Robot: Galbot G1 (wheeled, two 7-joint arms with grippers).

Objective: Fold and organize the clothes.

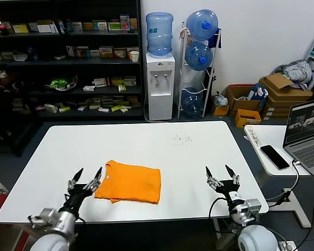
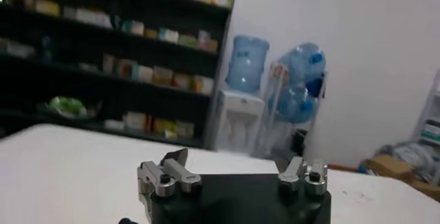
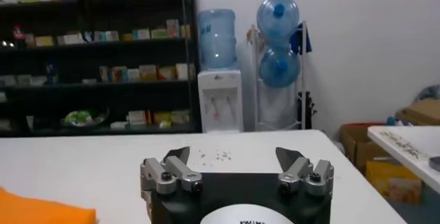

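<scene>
We see a soft, matt orange cloth T-shirt [image 1: 130, 183] lying folded on a smooth white table [image 1: 146, 146] with a faint sheen, a scatter of dark specks [image 1: 182, 139] roughening its top toward one o'clock of the shirt. At eight o'clock of the shirt the left gripper [image 1: 86, 177] and at three o'clock the right gripper [image 1: 223, 172] show brushed grey metal fingers with black screws on glossy black mounts. Beyond, at twelve o'clock, translucent blue plastic water bottles [image 1: 159, 33] gleam beside a white plastic dispenser [image 1: 160, 86].
</scene>
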